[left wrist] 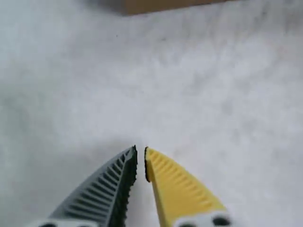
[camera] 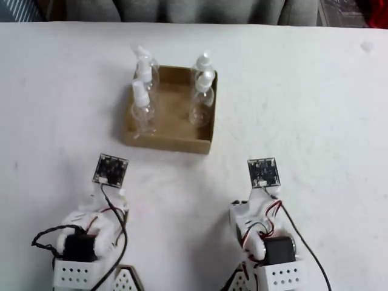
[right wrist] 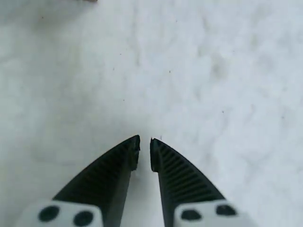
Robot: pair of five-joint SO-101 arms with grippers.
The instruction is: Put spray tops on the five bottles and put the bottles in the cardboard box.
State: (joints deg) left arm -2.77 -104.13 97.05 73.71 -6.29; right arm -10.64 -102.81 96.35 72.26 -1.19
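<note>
A shallow cardboard box (camera: 170,143) sat in the upper middle of the high view, with clear bottles (camera: 141,112) standing upright inside it, 3 along its left wall and 2 along its right wall. Each of those 5 wore a white spray top (camera: 205,59). Judged from this, the task looked at or near its end, with capping and boxing done for every bottle that could be seen. The left gripper (left wrist: 140,156), one finger grey and one yellow, had its jaws drawn together to a thin sliver and held nothing. The right gripper (right wrist: 145,147), both fingers black, was likewise closed to a sliver and empty. Both pointed at bare white table (camera: 315,109). In the high view the left arm (camera: 82,245) sat at lower left and the right arm (camera: 267,242) at lower right, well apart from the box, each with a small square circuit board (camera: 111,169) and loose wires on top. Nothing lay between the arms and the box.
</note>
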